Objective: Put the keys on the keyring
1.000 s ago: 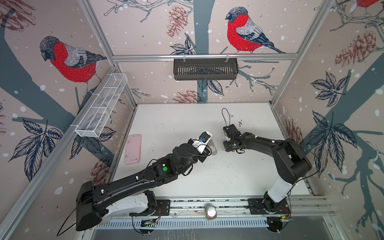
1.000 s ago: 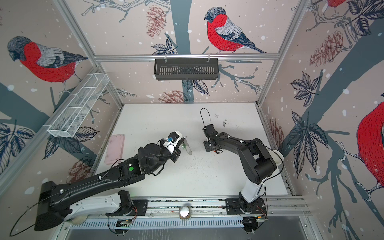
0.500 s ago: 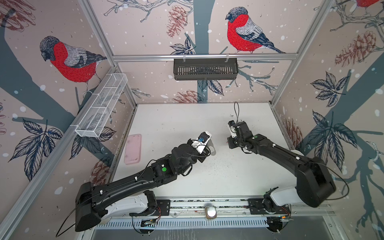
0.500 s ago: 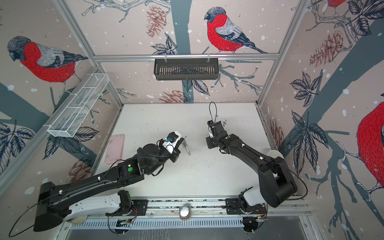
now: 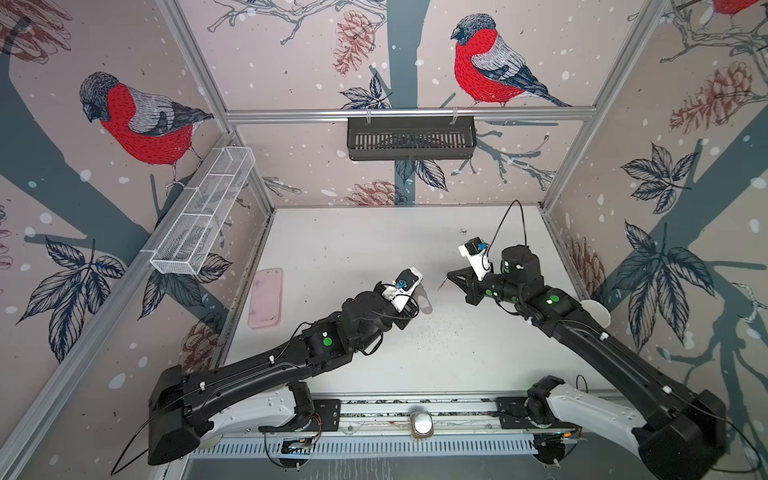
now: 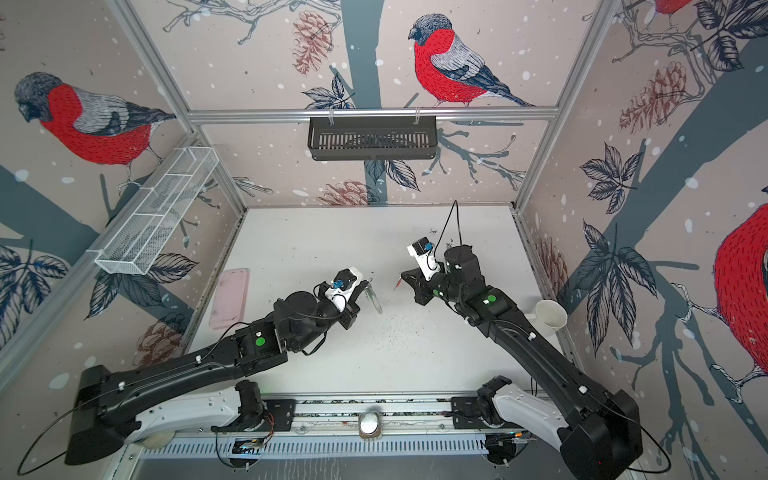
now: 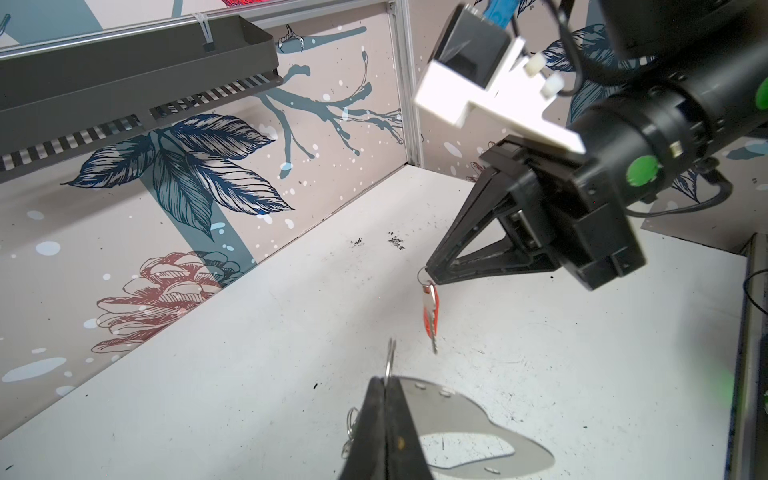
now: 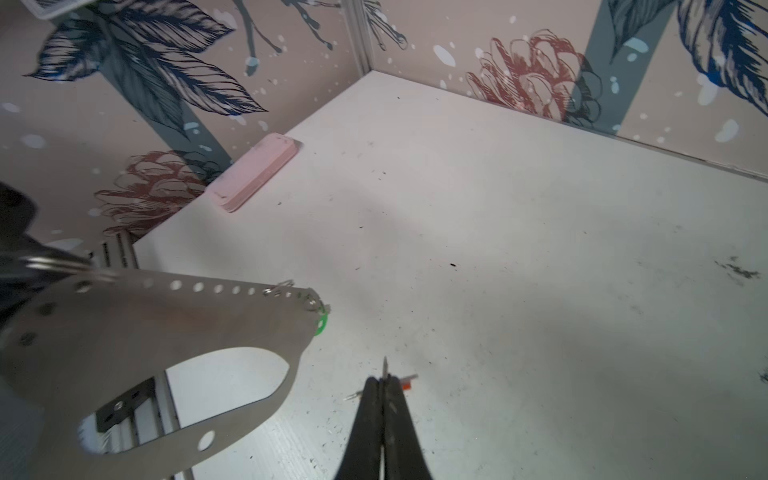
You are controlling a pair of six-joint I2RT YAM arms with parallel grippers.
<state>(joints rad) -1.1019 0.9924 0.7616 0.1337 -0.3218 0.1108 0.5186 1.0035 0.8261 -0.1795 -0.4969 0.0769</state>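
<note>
The keyring (image 7: 457, 415) is a flat grey plate with an oval cutout and edge holes, held above the table. My left gripper (image 7: 384, 380) is shut on one of its small metal rings (image 7: 390, 361). A green tag (image 8: 321, 324) hangs at the plate's far end. My right gripper (image 7: 430, 270) is shut on the ring of the key with the red-orange tag (image 7: 431, 316), which dangles a short way from the plate. In both top views the two grippers (image 5: 417, 291) (image 5: 449, 276) face each other near the table's middle, tips slightly apart.
A pink case (image 5: 266, 297) lies by the left wall. A white cup (image 6: 550, 318) stands at the right edge behind the right arm. A black basket (image 5: 410, 137) hangs on the back wall and a white mesh basket (image 5: 203, 216) on the left wall.
The right arm has unfolded, its elbow swinging out to the right, and its gripper now points left at the left gripper. The left arm has hardly moved.
</note>
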